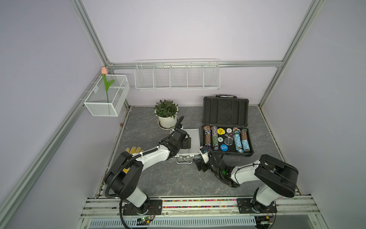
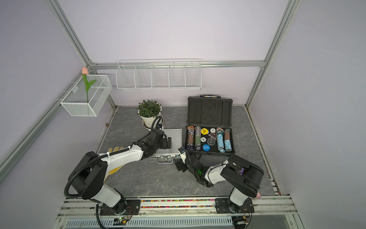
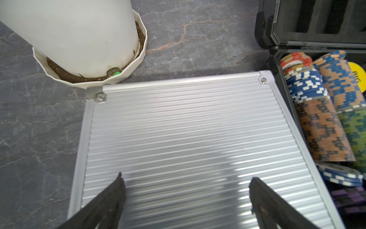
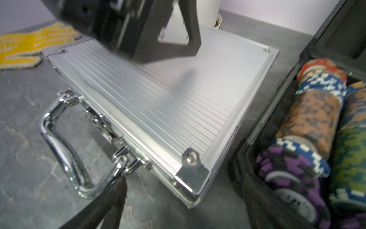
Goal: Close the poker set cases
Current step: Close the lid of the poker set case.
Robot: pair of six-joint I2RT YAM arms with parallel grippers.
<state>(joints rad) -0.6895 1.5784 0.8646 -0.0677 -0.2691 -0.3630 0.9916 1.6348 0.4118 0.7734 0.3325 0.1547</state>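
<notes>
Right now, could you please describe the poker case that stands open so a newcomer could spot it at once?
Start at the long white wire rack on the back wall. Under its right end, on the grey table, sits the dark-grey case. Unlike the shut silver ribbed case beside it, its lid stands up and rows of coloured chips show inside.

Both top views: even, diffuse overhead light of moderate brightness, with faint soft shadows on the tabletop (image 1: 178, 178) around the silver case (image 1: 195, 138). The aluminium frame posts (image 1: 87, 29) splay toward the picture edges.

Left wrist view: bright glare bands and a dim grey patch lie on the case lid. The left gripper (image 3: 186, 176) is out of focus.

Right wrist view: the chrome handle (image 4: 59, 138) shows sharp highlights. The poker chips (image 4: 309, 119) beside the case are blurred.
</notes>
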